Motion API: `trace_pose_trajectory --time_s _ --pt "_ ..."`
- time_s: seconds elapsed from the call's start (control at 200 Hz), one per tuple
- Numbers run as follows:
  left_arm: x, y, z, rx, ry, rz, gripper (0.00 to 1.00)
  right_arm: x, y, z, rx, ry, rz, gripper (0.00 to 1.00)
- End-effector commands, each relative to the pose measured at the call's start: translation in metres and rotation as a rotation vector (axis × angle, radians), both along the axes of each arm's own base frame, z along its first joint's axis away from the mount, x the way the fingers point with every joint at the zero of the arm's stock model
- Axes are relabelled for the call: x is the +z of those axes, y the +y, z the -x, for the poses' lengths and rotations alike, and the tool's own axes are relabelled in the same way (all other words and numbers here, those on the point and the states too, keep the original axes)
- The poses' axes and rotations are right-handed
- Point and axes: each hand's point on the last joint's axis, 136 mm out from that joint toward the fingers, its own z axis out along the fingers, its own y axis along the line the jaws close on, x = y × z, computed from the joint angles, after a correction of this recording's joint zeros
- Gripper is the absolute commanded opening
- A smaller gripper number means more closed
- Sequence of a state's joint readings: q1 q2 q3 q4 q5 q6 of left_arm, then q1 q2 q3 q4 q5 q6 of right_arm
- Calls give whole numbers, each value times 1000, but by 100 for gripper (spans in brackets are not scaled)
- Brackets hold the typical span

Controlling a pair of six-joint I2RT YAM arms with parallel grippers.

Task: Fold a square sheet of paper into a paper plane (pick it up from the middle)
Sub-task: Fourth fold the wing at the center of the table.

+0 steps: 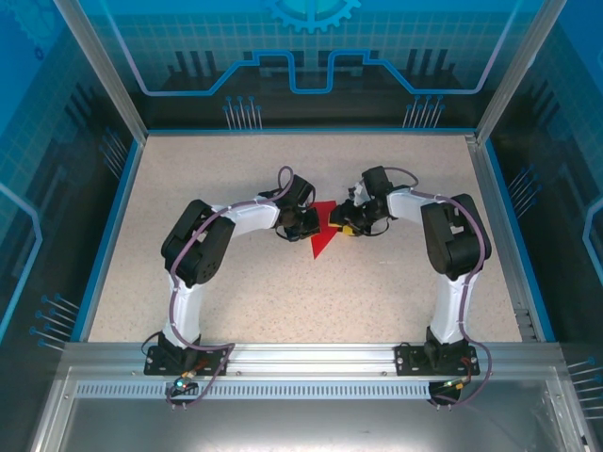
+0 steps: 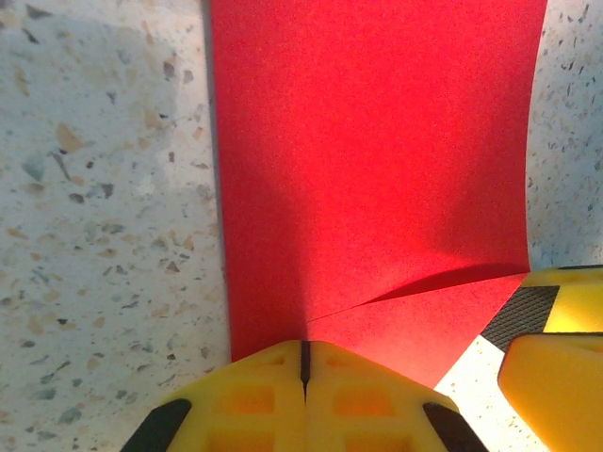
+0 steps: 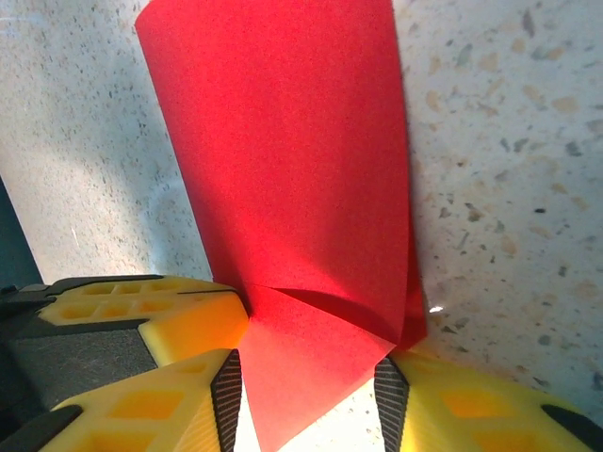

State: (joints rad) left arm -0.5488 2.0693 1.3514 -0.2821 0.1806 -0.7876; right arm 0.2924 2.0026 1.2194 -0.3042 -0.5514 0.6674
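Left gripper (image 2: 304,363) fingers pressed together, pinching the red paper (image 2: 377,160) edge. Right gripper (image 3: 306,395) half spread, paper between its fingers (image 3: 226,395).

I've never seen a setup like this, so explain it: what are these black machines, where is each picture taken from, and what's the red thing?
These are two robot arms bolted at the near edge of a speckled table. One picture looks down from above; the other two come from cameras on each wrist, so the yellow fingers belong to each arm's tool. The red thing is a partly folded sheet of paper lying between them. The left tool is shut on the paper's edge. The right tool sits around the other end, jaws partly apart.
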Motion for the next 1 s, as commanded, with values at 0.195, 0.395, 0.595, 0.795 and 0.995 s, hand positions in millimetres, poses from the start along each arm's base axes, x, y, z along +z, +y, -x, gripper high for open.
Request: trace_pose_trajectory --time_s 0.195,0.395,0.595,0.795,0.995 --pt "-20 11 8 22 57 -25 5 -1 16 0 8 44 -76 35" --pt "-14 9 6 7 50 -9 5 -8 16 2 45 50 -81 21" --pt "-11 7 4 -15 43 1 5 -4 12 -5 72 38 -147 18" --pt "-6 4 3 -27 38 9 6 -8 10 -6 80 55 -151 7" --pt "28 4 -6 -48 -38 20 21 4 3 -9 8 6 -100 0"
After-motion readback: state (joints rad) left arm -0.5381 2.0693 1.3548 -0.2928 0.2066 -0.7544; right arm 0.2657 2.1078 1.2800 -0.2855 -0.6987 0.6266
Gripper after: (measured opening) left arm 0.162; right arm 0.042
